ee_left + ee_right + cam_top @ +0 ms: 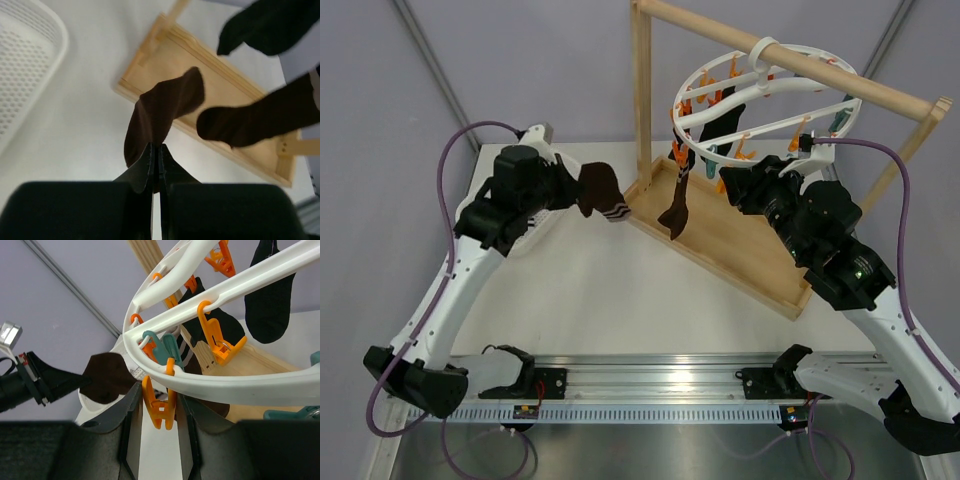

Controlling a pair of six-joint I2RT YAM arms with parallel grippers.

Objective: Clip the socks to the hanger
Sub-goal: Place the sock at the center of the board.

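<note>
Well, from where I stand the left claw [159, 152] is pinched tight, its two fingers pressed together on the edge of a brown sock [167, 107]. The sock sticks out ahead of the fingertips and droops, held in the air above the near left corner of the wooden stand [740, 250], just left of its upright post. A white mesh basket [30, 60] sits below and behind that claw.

Over on the right, the hanger [240, 382] hangs by its hook from the stand's top bar, and the right claw [159, 395] is up under its rim. The fingers are partly apart, one on each side of an orange clip [159, 410], and they look pressed against the clip's sides. A teal clip [160, 347] dangles just behind it. Several dark socks [270, 305] already hang from other clips. The brown sock in the left claw is well apart from the ring, off to its left.
</note>
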